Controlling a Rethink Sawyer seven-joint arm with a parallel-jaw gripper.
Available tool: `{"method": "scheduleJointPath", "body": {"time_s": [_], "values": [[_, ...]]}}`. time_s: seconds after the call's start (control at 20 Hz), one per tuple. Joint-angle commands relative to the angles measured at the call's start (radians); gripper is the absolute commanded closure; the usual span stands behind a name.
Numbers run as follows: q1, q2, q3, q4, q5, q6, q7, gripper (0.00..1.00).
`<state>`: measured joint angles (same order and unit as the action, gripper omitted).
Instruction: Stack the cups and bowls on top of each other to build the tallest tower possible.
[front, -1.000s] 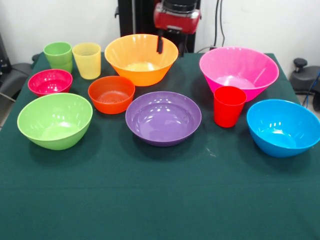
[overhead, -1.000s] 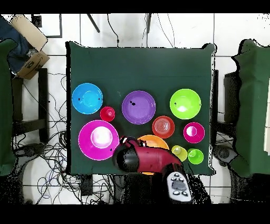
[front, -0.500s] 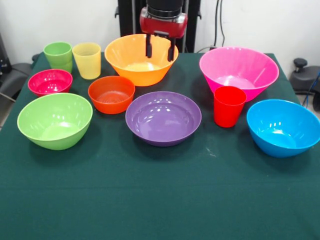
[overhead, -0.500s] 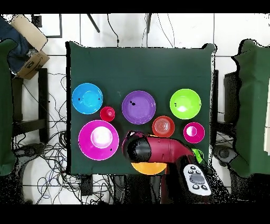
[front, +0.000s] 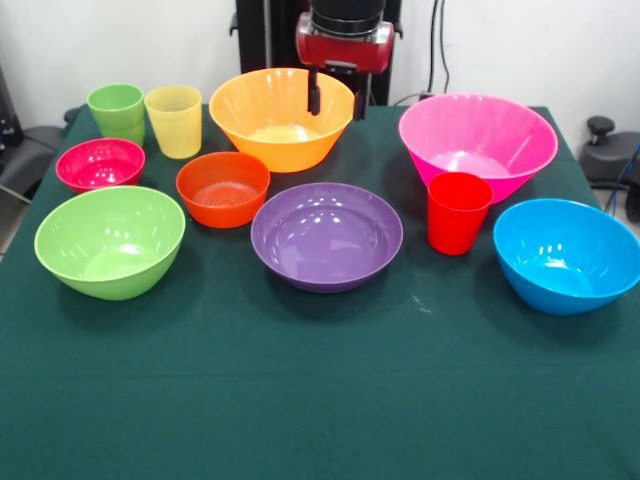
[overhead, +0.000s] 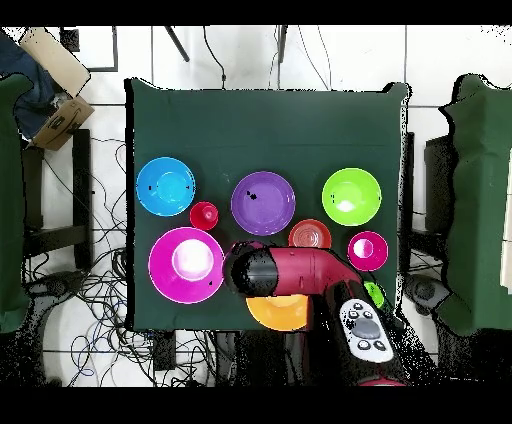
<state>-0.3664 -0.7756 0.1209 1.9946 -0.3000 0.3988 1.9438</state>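
All bowls and cups stand apart on the green table; no tower shows. At the back is the large orange bowl (front: 270, 125) (overhead: 280, 314), with the green cup (front: 117, 110) and yellow cup (front: 174, 120) to its left. The pink bowl (front: 478, 140), red cup (front: 458, 212) and blue bowl (front: 566, 255) are on the right. The purple bowl (front: 326, 237) is in the middle. The small red-orange bowl (front: 222, 188), small magenta bowl (front: 100, 164) and lime-green bowl (front: 110, 240) are on the left. My gripper (front: 336, 96) is open and empty, straddling the orange bowl's right rim.
In the overhead view my red arm (overhead: 300, 275) covers most of the orange bowl and the yellow cup. The table's edge (overhead: 130, 200) is close to the blue and pink bowls. A cardboard box (overhead: 55, 80) and cables lie on the floor around the table.
The gripper head has swung sideways over the orange bowl, left and then back right in the front view. It now stands over the bowl's right rim. No bowl or cup has moved.
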Motion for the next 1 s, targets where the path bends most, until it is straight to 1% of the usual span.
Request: {"method": "scheduleJointPath", "body": {"time_s": [0.05,0.25,0.55,0.85,1.0], "values": [[0.054,0.057,0.072,-0.081,-0.093,0.028,-0.048,0.00],[0.075,0.086,0.059,-0.080,-0.103,-0.015,-0.018,0.00],[0.107,0.157,0.021,-0.110,-0.140,-0.091,0.022,0.00],[0.092,0.190,0.019,-0.108,-0.158,-0.130,0.027,0.00],[0.095,0.218,0.005,-0.116,-0.172,-0.162,0.035,0.00]]}}
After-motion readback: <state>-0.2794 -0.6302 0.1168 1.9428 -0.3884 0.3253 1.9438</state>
